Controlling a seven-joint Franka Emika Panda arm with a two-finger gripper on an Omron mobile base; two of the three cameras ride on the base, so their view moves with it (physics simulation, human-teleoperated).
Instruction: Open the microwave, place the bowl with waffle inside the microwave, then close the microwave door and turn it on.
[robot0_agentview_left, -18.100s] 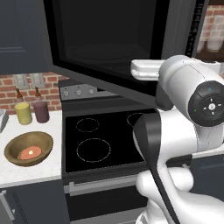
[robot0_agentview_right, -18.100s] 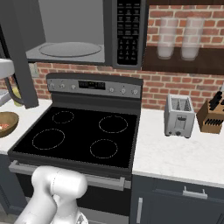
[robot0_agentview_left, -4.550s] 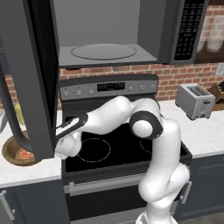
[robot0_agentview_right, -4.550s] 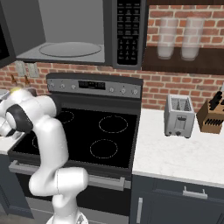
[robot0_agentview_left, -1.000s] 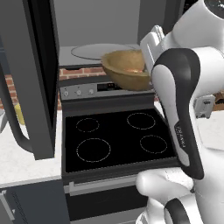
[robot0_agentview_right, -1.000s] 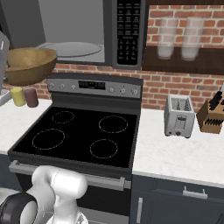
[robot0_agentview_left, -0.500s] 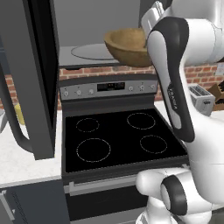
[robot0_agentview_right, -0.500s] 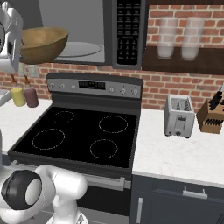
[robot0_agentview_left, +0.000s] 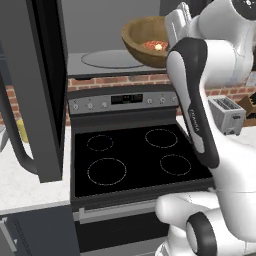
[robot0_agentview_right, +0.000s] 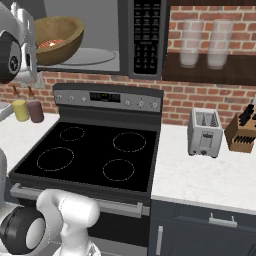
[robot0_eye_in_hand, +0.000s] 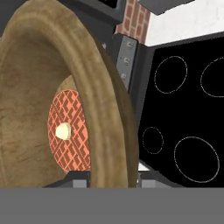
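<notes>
The gripper (robot0_eye_in_hand: 108, 177), mostly hidden, clamps the wooden bowl's (robot0_agentview_left: 145, 41) rim; the waffle (robot0_agentview_left: 154, 46) inside, held above the black stove (robot0_agentview_right: 90, 155).

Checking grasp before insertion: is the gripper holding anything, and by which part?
Yes. The gripper is shut on the rim of the bowl, with the waffle inside.

One microwave (robot0_agentview_right: 100, 35), one bowl (robot0_agentview_left: 147, 40), one waffle (robot0_agentview_left: 152, 46), one stove (robot0_agentview_right: 90, 155) with four rings, two jars (robot0_agentview_right: 27, 110), one toaster (robot0_agentview_right: 205, 132), one knife block (robot0_agentview_right: 241, 132), two glasses (robot0_agentview_right: 202, 45)
</notes>
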